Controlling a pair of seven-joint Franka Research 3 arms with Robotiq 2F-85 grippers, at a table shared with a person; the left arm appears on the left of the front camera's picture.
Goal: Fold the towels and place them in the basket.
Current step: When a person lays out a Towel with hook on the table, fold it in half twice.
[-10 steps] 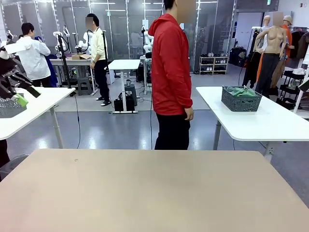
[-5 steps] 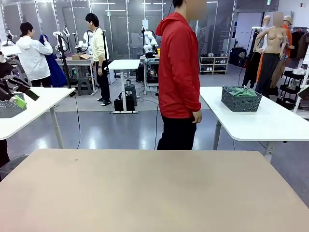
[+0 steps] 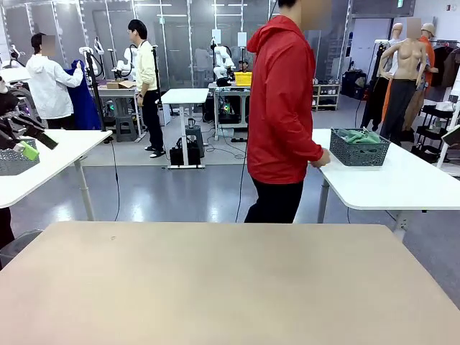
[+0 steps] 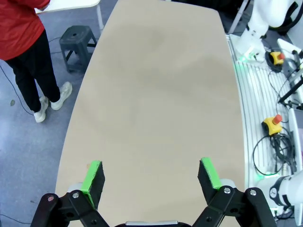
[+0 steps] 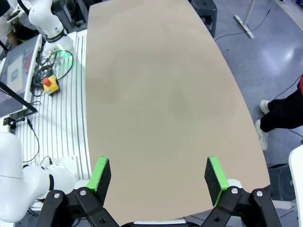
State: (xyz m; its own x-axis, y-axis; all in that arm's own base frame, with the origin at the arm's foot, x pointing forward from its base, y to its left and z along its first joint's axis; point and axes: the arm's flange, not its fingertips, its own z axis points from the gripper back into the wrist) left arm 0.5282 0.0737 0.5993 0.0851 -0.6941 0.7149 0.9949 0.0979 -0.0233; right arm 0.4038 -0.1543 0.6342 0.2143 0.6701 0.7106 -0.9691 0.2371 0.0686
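A dark grey lattice basket [image 3: 359,148] stands on a white side table [image 3: 402,183] beyond my beige table [image 3: 230,287], at the right. Pale greenish stuff shows above its rim; I cannot tell whether it is the towels. A person in a red jacket [image 3: 287,108] stands at that side table, one hand [image 3: 320,162] at its edge near the basket. My left gripper [image 4: 150,165] hangs open above the beige table top [image 4: 156,94], nothing between its green pads. My right gripper [image 5: 157,163] is likewise open over the bare table top [image 5: 161,94].
Another white table [image 3: 50,162] stands at the far left. In the left wrist view a dark stool [image 4: 78,40] sits on the floor beside the person's legs [image 4: 33,80]. Arm bases, cables and red stop buttons [image 5: 49,83] line the robot's side of the table.
The person in red has walked to the right and brought a hand to the edge of the white side table beside the basket. Both grippers stay open.
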